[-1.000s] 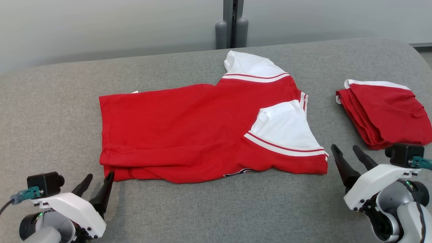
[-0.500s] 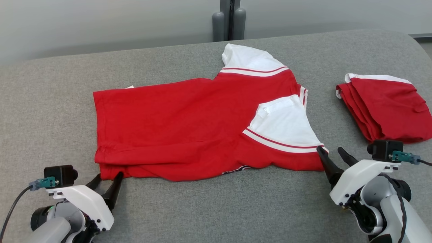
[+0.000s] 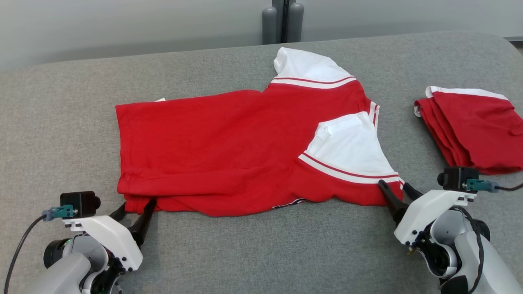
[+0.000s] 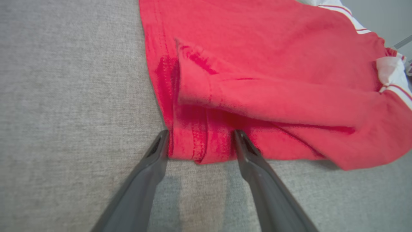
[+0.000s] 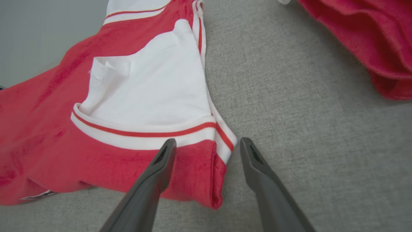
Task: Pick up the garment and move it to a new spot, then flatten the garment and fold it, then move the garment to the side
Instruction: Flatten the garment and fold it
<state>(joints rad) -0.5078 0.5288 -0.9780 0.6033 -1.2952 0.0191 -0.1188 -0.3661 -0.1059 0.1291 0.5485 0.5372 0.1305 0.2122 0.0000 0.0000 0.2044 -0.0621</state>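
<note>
A: Where do we have the garment (image 3: 229, 151)?
B: Centre of our head view, lying on the grey table (image 3: 261, 249). Red body, white sleeves: one sleeve at top centre, the other folded over at centre right. The near hem is doubled over at lower left.
A: And the left gripper (image 3: 137, 204)?
B: Lower left. Jaws spread, straddling the garment's lower-left corner; in our left wrist view the hem sits between the tips. Touching the cloth or just over it, we can't tell.
A: The right gripper (image 3: 394, 185)?
B: Lower right. Jaws spread too, one tip over the red below the striped cuff, the other over bare table just beside the corner. Not pinching.
A: Anything else?
B: A second folded red garment (image 3: 474, 126) at the right edge, well apart from ours. Two grey posts (image 3: 282, 22) at top centre, behind the table.
</note>
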